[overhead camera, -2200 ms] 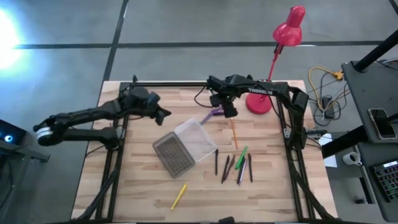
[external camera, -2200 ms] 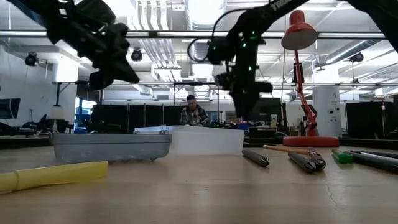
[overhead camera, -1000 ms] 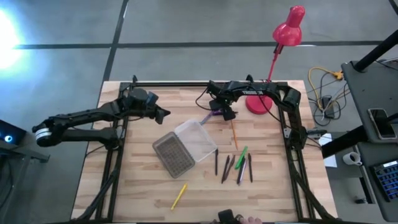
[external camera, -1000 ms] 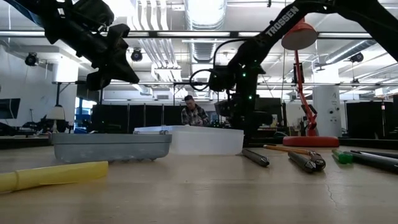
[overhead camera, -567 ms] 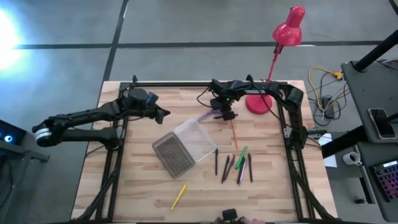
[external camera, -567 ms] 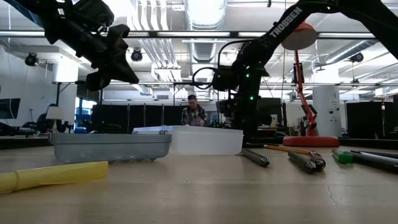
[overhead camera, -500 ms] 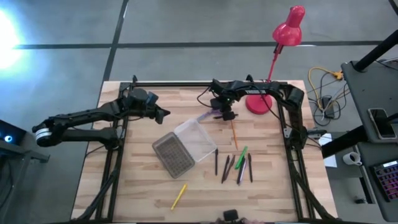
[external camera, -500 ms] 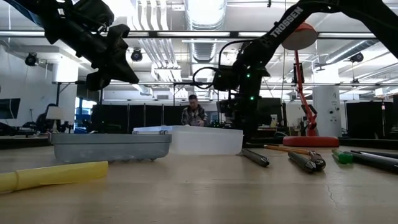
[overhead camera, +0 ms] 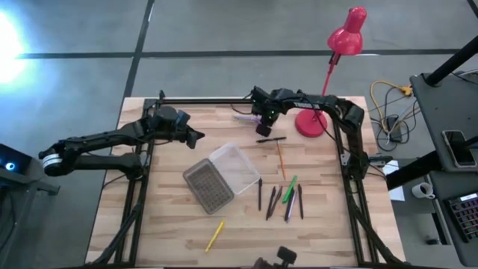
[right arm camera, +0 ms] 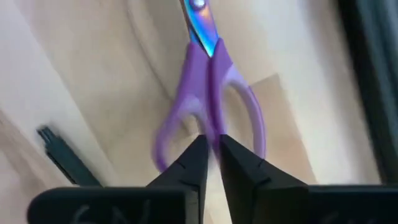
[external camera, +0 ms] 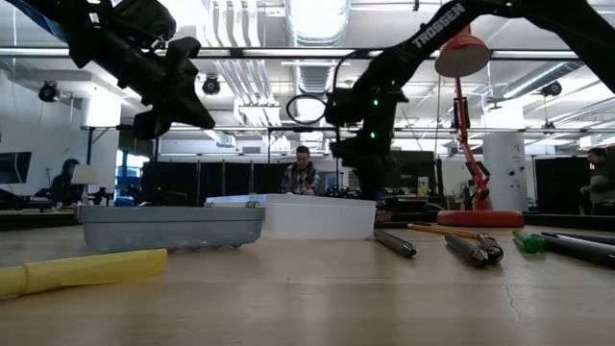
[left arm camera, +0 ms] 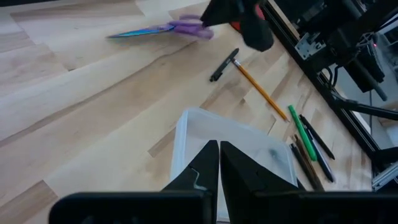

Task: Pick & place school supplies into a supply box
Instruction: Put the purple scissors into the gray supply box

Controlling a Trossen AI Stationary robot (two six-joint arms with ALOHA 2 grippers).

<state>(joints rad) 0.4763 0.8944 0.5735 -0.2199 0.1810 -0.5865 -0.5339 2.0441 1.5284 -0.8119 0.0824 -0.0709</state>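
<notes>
A yellow pen (overhead camera: 215,235) lies at the lower middle of the high view, with the loose pens and pencils (overhead camera: 281,200) right of centre. The open supply box (overhead camera: 221,177) sits mid-frame. At upper left the left gripper (overhead camera: 196,136) hovers clenched, empty. At upper centre the right gripper (overhead camera: 261,115) is closing on the purple-handled scissors (right arm camera: 208,99), beside the red lamp (overhead camera: 328,75).

One pair of purple-handled scissors (overhead camera: 246,116) is lying near the table's far edge. One open clear supply box (overhead camera: 222,178) is sitting mid-table. One yellow pen (overhead camera: 215,235) is lying alone. One black pen (overhead camera: 270,139), one orange pencil (overhead camera: 281,161) and about six more pens (overhead camera: 282,200) are lying clustered. One red desk lamp (overhead camera: 336,60) is standing.
</notes>
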